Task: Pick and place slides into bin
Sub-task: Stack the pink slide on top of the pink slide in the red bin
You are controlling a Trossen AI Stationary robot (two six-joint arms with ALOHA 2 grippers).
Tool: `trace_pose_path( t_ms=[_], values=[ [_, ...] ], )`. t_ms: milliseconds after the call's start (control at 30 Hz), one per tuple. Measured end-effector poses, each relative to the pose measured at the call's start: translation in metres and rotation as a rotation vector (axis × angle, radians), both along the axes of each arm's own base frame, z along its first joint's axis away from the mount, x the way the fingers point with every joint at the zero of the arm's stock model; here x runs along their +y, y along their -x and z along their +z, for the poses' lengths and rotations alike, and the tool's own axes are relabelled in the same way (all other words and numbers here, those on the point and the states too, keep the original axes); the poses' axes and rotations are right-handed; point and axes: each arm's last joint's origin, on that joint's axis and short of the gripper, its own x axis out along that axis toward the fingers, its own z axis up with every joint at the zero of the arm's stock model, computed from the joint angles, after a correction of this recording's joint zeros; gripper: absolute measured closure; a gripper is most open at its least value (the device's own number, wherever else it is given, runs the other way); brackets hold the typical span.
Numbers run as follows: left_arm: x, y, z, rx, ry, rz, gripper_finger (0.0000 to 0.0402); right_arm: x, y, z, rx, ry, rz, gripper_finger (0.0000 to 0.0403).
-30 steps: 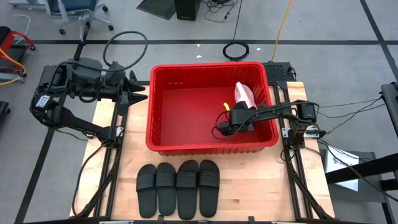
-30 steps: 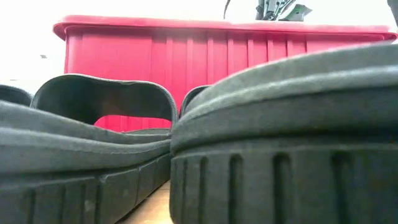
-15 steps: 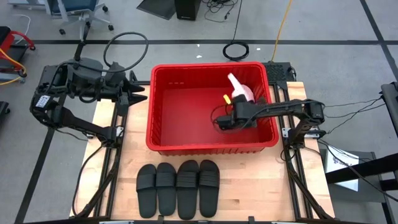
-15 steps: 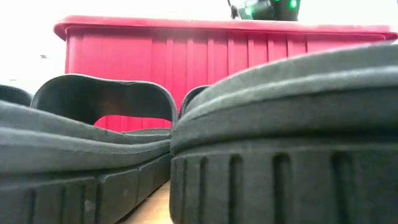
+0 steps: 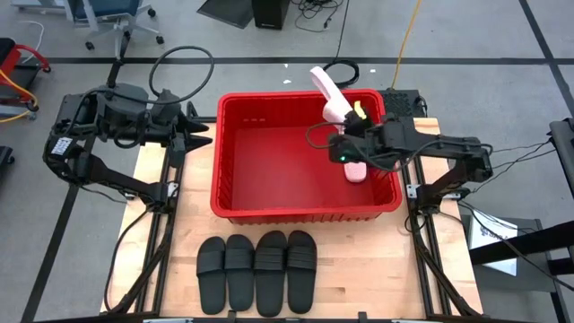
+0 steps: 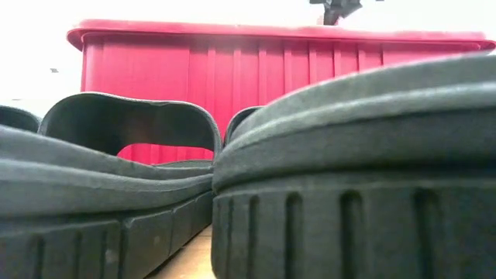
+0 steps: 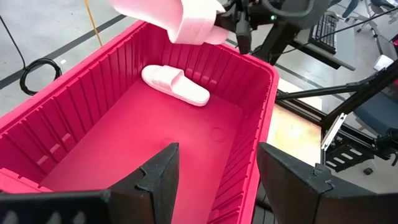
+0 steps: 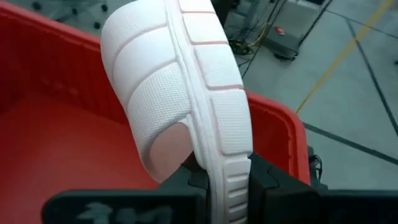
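Note:
My right gripper (image 5: 347, 127) is shut on a pale pink slide (image 5: 328, 92) held over the far right part of the red bin (image 5: 235, 157). The held slide also shows in the left wrist view (image 7: 180, 18). A second pink slide (image 5: 356, 170) lies flat on its sole on the bin's floor, at the right end; it also shows in the left wrist view (image 7: 175, 84). Four black slides (image 5: 257, 271) lie side by side on the table near its front edge. My left gripper (image 7: 217, 180) is open and empty at the bin's left end. My right gripper pinches the pink slide's sole (image 8: 227, 163) between its two fingers, one on the strap side and one on the underside. The slide sticks out beyond the fingers, its side edge toward the wrist camera. It is lifted clear of the bin's floor and the other slide.
The bin fills the far middle of the wooden table (image 5: 359, 278). Bare wood lies between the bin and the black slides. The black slides fill the low view (image 6: 349, 178), with the bin's near wall (image 6: 271, 70) behind them. Cables lie on the floor beyond the table.
My right gripper has risen out of the bin with the pink slide, toward the far right corner. The slide has come up off the bin's floor and now stands above the rim. The second pink slide on the floor has come into view.

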Motion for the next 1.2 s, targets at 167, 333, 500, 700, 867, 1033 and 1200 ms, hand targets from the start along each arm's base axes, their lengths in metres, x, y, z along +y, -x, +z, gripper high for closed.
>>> trace_pose_path(
  t_ms=[167, 333, 500, 700, 867, 1033, 1200],
  values=[
    [0.0, 0.0, 0.0, 0.005, -0.025, -0.011, 0.0195, -0.006, 0.0, 0.018, -0.025, 0.015, 0.012, 0.0375],
    [0.0, 0.0, 0.0, 0.008, -0.04, -0.013, 0.0195, -0.008, -0.012, 0.041, -0.218, 0.065, 0.071, 0.0375],
    [0.0, 0.0, 0.0, 0.008, -0.044, -0.016, 0.0195, -0.008, -0.025, 0.071, -0.494, 0.103, 0.169, 0.0375],
    [0.0, 0.001, 0.0, 0.005, -0.033, -0.029, 0.0195, -0.007, -0.031, 0.107, -0.767, 0.21, 0.28, 0.0375],
    [-0.001, 0.004, 0.001, -0.005, -0.023, -0.044, 0.0195, -0.004, -0.019, 0.134, -0.972, 0.267, 0.38, 0.0375],
    [-0.001, 0.006, 0.002, -0.013, -0.027, -0.046, 0.0195, -0.001, -0.002, 0.154, -1.076, 0.305, 0.546, 0.0375],
    [-0.002, 0.008, 0.003, -0.022, -0.031, -0.048, 0.0195, -0.002, 0.011, 0.169, -1.159, 0.385, 0.657, 0.0375]
  ],
)
